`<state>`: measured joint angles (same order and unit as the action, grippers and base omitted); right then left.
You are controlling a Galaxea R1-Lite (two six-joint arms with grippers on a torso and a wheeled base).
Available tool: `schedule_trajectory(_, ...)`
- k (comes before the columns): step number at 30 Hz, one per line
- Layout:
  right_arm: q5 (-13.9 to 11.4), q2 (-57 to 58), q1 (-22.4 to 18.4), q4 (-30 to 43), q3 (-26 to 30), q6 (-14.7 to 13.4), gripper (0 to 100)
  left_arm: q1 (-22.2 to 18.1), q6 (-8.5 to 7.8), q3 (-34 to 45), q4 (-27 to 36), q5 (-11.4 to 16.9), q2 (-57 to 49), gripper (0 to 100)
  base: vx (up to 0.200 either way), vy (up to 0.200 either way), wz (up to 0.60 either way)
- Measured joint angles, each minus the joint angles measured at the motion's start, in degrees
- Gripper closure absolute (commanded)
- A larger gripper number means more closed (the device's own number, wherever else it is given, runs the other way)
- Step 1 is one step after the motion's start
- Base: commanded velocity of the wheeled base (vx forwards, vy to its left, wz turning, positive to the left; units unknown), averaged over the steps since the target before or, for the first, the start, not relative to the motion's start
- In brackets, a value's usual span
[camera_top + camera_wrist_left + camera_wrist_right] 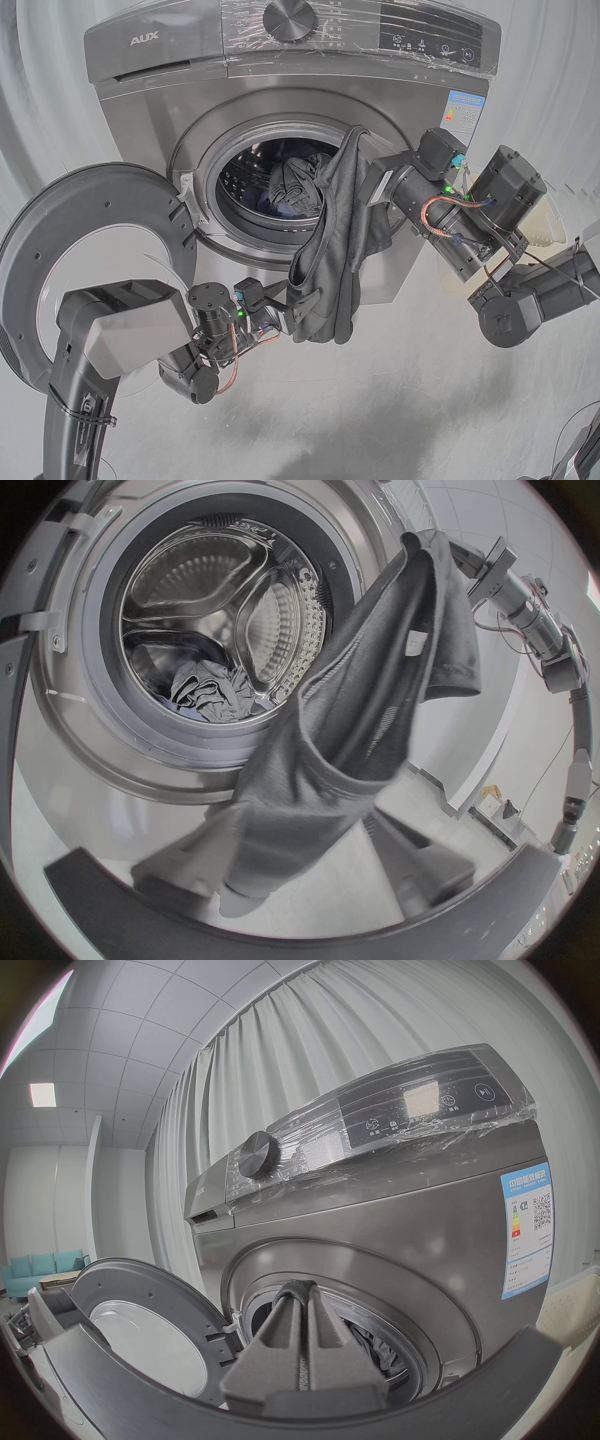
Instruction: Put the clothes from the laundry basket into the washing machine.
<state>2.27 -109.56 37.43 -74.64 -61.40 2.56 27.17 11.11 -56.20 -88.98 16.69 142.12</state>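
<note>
Head view: your right gripper point(302, 1310) pinches the limp, likely light garment point(337, 250) by its top; left gripper point(303, 306) gapes at the hem.

The door point(94, 244) is swung right out to the left of the washing machine's point(156, 106) opening point(247, 181), so the left half of that opening is free to pass. The right half is curtained by a dark garment point(340, 237), which hangs from the opening's upper right rim to below its bottom rim. The right claw point(299, 1291) pinches the garment's top, and its arm crowds the space right of the opening. Just below the opening, the left claw point(299, 307) sits spread at the garment's lower part. Inside the opening, a pile of clothes point(294, 184) lies low, with free room above it.
</note>
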Motion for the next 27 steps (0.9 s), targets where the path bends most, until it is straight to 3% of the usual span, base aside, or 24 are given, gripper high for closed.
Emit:
schedule_trajectory(7, 0.0, 0.1, 0.2, -0.1, 0.4, 0.0, 100, -0.4, 0.27, -6.5, 0.0, -2.3, 4.0, 100, 0.0, 0.0, 0.0)
schedule_trajectory(14, 0.0, 0.3, -0.7, -0.3, 2.3, -0.2, 100, -1.7, 0.83, -5.5, 0.0, -2.7, 1.7, 100, 0.0, 0.0, 0.0)
schedule_trajectory(27, -1.4, 1.8, -5.7, -5.5, 16.5, -3.1, 100, -3.9, 1.12, 17.0, 0.0, -1.4, -23.6, 100, 0.0, 0.0, 0.0)
